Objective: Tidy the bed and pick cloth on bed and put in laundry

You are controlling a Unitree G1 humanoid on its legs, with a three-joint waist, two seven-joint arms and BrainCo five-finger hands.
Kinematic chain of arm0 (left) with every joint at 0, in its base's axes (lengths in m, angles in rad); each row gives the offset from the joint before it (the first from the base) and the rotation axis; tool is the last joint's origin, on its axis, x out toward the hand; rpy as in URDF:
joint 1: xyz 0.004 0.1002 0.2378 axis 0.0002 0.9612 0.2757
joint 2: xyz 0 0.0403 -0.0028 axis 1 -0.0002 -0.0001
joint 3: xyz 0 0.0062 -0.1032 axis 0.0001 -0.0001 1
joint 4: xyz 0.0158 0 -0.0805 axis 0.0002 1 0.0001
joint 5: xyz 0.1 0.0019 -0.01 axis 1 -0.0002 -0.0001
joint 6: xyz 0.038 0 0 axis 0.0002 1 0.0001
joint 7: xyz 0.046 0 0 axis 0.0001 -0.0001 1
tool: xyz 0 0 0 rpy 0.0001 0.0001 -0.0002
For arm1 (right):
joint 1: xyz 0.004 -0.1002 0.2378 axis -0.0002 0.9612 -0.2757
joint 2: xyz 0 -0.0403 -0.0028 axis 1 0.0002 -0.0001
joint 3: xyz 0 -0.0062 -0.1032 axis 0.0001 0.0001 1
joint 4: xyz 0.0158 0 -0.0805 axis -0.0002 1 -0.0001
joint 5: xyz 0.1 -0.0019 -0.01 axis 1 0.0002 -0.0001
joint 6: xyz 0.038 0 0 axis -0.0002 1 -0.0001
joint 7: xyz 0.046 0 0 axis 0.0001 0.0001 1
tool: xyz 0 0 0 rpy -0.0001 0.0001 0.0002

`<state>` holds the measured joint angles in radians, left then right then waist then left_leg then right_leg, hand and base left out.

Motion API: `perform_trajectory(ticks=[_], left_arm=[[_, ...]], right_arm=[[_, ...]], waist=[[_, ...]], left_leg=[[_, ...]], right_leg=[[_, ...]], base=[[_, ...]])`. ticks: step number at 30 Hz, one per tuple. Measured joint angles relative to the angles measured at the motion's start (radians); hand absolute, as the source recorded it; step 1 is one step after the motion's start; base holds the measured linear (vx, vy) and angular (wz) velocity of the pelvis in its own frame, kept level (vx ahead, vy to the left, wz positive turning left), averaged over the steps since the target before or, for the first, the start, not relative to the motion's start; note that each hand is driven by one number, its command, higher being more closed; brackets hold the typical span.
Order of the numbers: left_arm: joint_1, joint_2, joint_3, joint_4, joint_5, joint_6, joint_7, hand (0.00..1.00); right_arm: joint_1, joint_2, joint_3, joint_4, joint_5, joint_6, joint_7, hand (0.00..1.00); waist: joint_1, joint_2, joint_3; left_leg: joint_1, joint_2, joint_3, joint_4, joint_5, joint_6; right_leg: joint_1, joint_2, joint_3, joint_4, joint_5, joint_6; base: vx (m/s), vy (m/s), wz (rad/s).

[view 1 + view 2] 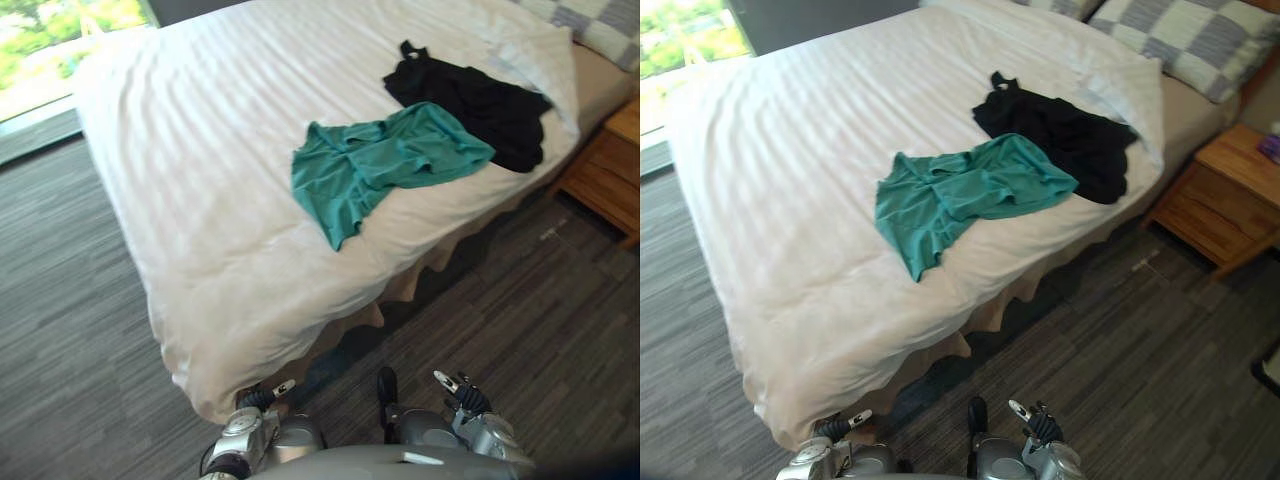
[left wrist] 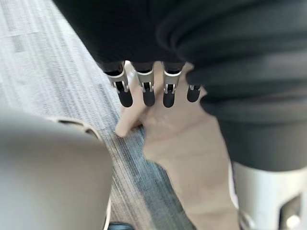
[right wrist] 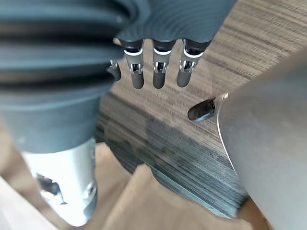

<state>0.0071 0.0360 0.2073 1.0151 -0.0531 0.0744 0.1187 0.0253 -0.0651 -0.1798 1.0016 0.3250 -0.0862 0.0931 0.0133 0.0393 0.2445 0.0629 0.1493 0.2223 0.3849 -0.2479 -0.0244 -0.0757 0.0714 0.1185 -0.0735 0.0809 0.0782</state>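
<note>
A teal cloth [image 1: 385, 160] lies crumpled on the white bed [image 1: 200, 150], near its right side. A black cloth [image 1: 480, 105] lies just beyond it, and the teal one overlaps its near edge. My left hand [image 1: 262, 398] hangs low by the bed's near corner, far from both cloths. In the left wrist view its fingers [image 2: 144, 91] are straight and hold nothing, with the beige bed skirt [image 2: 182, 143] past them. My right hand [image 1: 460, 392] hangs over the floor, its fingers [image 3: 158, 72] straight and empty.
A wooden nightstand [image 1: 1225, 195] stands right of the bed. Checkered pillows [image 1: 1185, 35] lie at the head, at the far right. A window [image 1: 50, 40] is at the far left. Grey plank floor [image 1: 1120, 340] runs between me and the bed.
</note>
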Motion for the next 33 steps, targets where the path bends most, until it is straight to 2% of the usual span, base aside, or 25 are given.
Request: perform_trajectory(ticks=[1,2,3,5,6,8,11,13,15,16,17,18,19,21,22,23,24,25,26,27,28,29,30,33], left_arm=[[0.002,0.004,-0.001,0.003,0.009,-0.009,-0.004,0.0],[-0.002,0.007,0.0,0.018,0.009,-0.008,-0.005,0.0],[-0.011,-0.002,-0.007,0.025,0.029,-0.015,-0.013,0.0],[-0.018,0.0,-0.021,0.031,0.047,-0.017,-0.029,0.0],[-0.021,0.007,-0.052,0.033,0.065,-0.021,-0.039,0.0],[-0.026,0.007,-0.093,0.035,0.074,-0.022,-0.051,0.0],[-0.038,0.013,-0.132,0.033,0.066,-0.041,-0.071,0.0],[-0.041,0.012,-0.129,0.033,0.064,-0.041,-0.071,0.0],[-0.021,0.016,-0.125,0.034,0.065,-0.038,-0.072,0.0],[-0.017,0.016,-0.125,0.035,0.065,-0.036,-0.072,0.0],[-0.013,0.009,-0.125,0.035,0.065,-0.03,-0.073,0.0],[-0.017,0.018,-0.125,0.035,0.064,-0.017,-0.073,0.0],[-0.025,0.018,-0.121,0.036,0.063,-0.014,-0.072,0.0],[-0.026,0.021,-0.119,0.038,0.062,-0.012,-0.073,0.0],[-0.034,0.022,-0.12,0.037,0.05,-0.013,-0.074,0.0],[-0.042,0.021,-0.121,0.035,0.036,-0.014,-0.075,0.0],[-0.041,0.015,-0.121,0.034,0.031,-0.015,-0.076,0.0],[-0.046,0.021,-0.119,0.034,0.025,-0.011,-0.076,0.0],[-0.055,0.02,-0.125,0.034,0.025,-0.01,-0.077,0.0],[-0.049,0.016,-0.127,0.035,0.025,-0.01,-0.078,0.0],[-0.034,0.015,-0.126,0.035,0.032,-0.006,-0.077,0.0],[-0.029,0.016,-0.125,0.038,0.039,0.003,-0.076,0.0],[-0.026,0.014,-0.126,0.049,0.053,0.014,-0.076,0.0],[-0.025,0.006,-0.131,0.049,0.066,0.024,-0.077,0.0]], right_arm=[[0.006,-0.021,-0.003,-0.001,-0.032,-0.008,0.001,0.0],[0.014,-0.021,-0.002,0.009,-0.037,-0.01,0.001,0.0],[0.023,-0.031,-0.005,0.019,-0.048,-0.011,-0.007,0.0],[0.024,-0.021,-0.004,0.02,-0.054,-0.011,-0.015,0.0],[0.039,-0.01,-0.009,0.015,-0.042,-0.013,-0.019,0.0],[0.048,-0.017,-0.009,0.011,-0.033,-0.02,-0.021,0.0],[0.054,-0.016,-0.006,-0.004,-0.021,-0.03,-0.028,0.0],[0.054,-0.011,-0.009,-0.006,-0.015,-0.03,-0.035,0.0],[0.054,0.004,-0.011,-0.014,-0.013,-0.031,-0.042,0.0],[0.054,0.006,-0.011,-0.018,-0.013,-0.032,-0.044,0.0],[0.05,0.008,-0.01,-0.03,-0.011,-0.033,-0.048,0.0],[0.065,0.015,-0.009,-0.034,-0.007,-0.036,-0.049,0.0],[0.065,0.017,-0.011,-0.031,0.003,-0.037,-0.048,0.0],[0.071,0.017,0.0,-0.023,0.01,-0.041,-0.053,0.0],[0.07,0.018,0.004,-0.022,0.011,-0.041,-0.054,0.0],[0.058,0.016,0.005,-0.019,0.01,-0.039,-0.053,0.0],[0.051,0.009,-0.001,-0.017,0.01,-0.039,-0.052,0.0],[0.036,0.024,-0.03,-0.025,0.025,-0.038,-0.049,0.0],[0.043,0.024,-0.047,-0.029,0.029,-0.039,-0.046,0.0],[0.055,0.022,-0.057,-0.027,0.031,-0.039,-0.047,0.0],[0.077,0.019,-0.061,-0.022,0.029,-0.038,-0.047,0.0],[0.081,0.02,-0.059,-0.023,0.025,-0.038,-0.046,0.0],[0.081,0.018,-0.059,-0.023,0.022,-0.041,-0.037,0.0],[0.084,0.01,-0.062,-0.02,0.0,-0.036,-0.012,0.0]], waist=[[-0.009,0.003,-0.001],[-0.013,-0.005,-0.007],[-0.026,0.0,-0.029],[-0.033,-0.016,-0.037],[-0.043,-0.026,-0.039],[-0.059,-0.019,-0.044],[-0.08,-0.019,-0.044],[-0.08,-0.022,-0.041],[-0.078,-0.027,-0.039],[-0.079,-0.026,-0.039],[-0.081,-0.016,-0.035],[-0.091,-0.054,-0.038],[-0.087,-0.057,-0.033],[-0.082,-0.062,-0.033],[-0.083,-0.072,-0.036],[-0.074,-0.063,-0.038],[-0.074,-0.044,-0.037],[-0.089,-0.05,-0.027],[-0.097,-0.046,-0.026],[-0.107,-0.032,-0.022],[-0.103,-0.039,-0.027],[-0.096,-0.042,-0.031],[-0.089,-0.031,-0.039],[-0.089,-0.025,-0.041]], left_leg=[[0.016,-0.006,-0.029,-0.012,-0.055,-0.014],[0.034,-0.023,-0.06,-0.057,-0.079,-0.021],[0.06,-0.029,-0.088,-0.162,-0.095,-0.028],[0.066,-0.041,-0.056,-0.21,-0.075,-0.026],[0.085,-0.054,-0.033,-0.233,-0.064,-0.03],[0.118,-0.068,-0.007,-0.259,-0.053,-0.037],[0.151,-0.092,0.048,-0.3,-0.03,-0.023],[0.171,-0.085,0.104,-0.304,-0.029,-0.021],[0.198,-0.073,0.189,-0.306,-0.039,-0.024],[0.199,-0.063,0.207,-0.305,-0.039,-0.024],[0.199,-0.043,0.241,-0.302,-0.044,-0.028],[0.207,-0.068,0.245,-0.282,-0.06,-0.035],[0.217,-0.063,0.242,-0.272,-0.074,-0.034],[0.216,-0.071,0.24,-0.236,-0.062,-0.012],[0.2,-0.09,0.238,-0.21,-0.067,0.022],[0.181,-0.115,0.21,-0.278,-0.05,0.035],[0.182,-0.1,0.231,-0.285,-0.058,0.031],[0.187,-0.093,0.262,-0.276,-0.062,0.022],[0.197,-0.084,0.264,-0.278,-0.062,0.022],[0.219,-0.075,0.264,-0.284,-0.057,0.012],[0.245,-0.071,0.277,-0.289,-0.051,0.001],[0.251,-0.069,0.292,-0.288,-0.046,-0.007],[0.237,-0.054,0.312,-0.279,-0.033,-0.018],[0.216,-0.048,0.323,-0.273,0.006,-0.026]], right_leg=[[-0.103,0.028,0.015,0.235,-0.035,-0.086],[-0.094,0.025,0.035,0.213,-0.028,-0.041],[-0.087,0.033,0.058,0.125,0.024,-0.014],[-0.082,0.022,0.077,0.067,0.062,-0.012],[-0.07,0.011,0.09,0.033,0.103,-0.009],[-0.053,0.008,0.115,0.011,0.124,-0.006],[-0.057,0.005,0.146,0.003,0.129,-0.003],[-0.061,-0.01,0.047,0.001,0.116,-0.022],[-0.087,-0.023,-0.127,0.049,0.055,-0.098],[-0.099,-0.023,-0.156,0.07,0.032,-0.1],[-0.149,-0.033,-0.228,0.181,-0.011,-0.129],[-0.162,-0.064,-0.269,0.282,-0.003,-0.13],[-0.162,-0.049,-0.264,0.302,0.001,-0.135],[-0.159,-0.036,-0.221,0.3,0.013,-0.141],[-0.15,-0.04,-0.172,0.256,0.05,-0.124],[-0.139,-0.016,-0.123,0.181,0.103,-0.084],[-0.139,-0.006,-0.118,0.168,0.099,-0.082],[-0.186,-0.043,-0.211,0.367,-0.052,-0.148],[-0.19,-0.068,-0.247,0.484,-0.128,-0.138],[-0.164,-0.085,-0.271,0.533,-0.178,-0.124],[-0.099,-0.092,-0.27,0.485,-0.208,-0.093],[-0.082,-0.076,-0.267,0.443,-0.206,-0.098],[-0.053,-0.044,-0.248,0.362,-0.154,-0.106],[-0.016,-0.028,-0.216,0.221,-0.099,-0.113]], base=[[0.03,0.062,-0.89],[0.02,0.108,-1.15],[-0.02,0.085,-0.8],[-0.04,0.035,-0.64],[-0.02,0.022,-0.42],[-0.01,0.059,-0.5],[-0.01,0.068,-0.48],[-0.03,0.049,-0.74],[0.02,0.065,-0.95],[0.09,0.005,-0.85],[0.12,-0.024,-0.58],[0.12,-0.014,-0.62],[0.1,0.029,-0.62],[0.03,0.022,-0.76],[-0.09,0.033,-1.12],[-0.15,0.038,-1.22],[-0.17,0.027,-1.04],[-0.09,-0.013,-0.44],[0.0,-0.028,-0.16],[0.1,-0.027,-0.08],[0.13,-0.033,-0.31],[0.11,-0.051,-0.67],[0.04,-0.044,-0.61],[0.01,-0.103,-0.43]])
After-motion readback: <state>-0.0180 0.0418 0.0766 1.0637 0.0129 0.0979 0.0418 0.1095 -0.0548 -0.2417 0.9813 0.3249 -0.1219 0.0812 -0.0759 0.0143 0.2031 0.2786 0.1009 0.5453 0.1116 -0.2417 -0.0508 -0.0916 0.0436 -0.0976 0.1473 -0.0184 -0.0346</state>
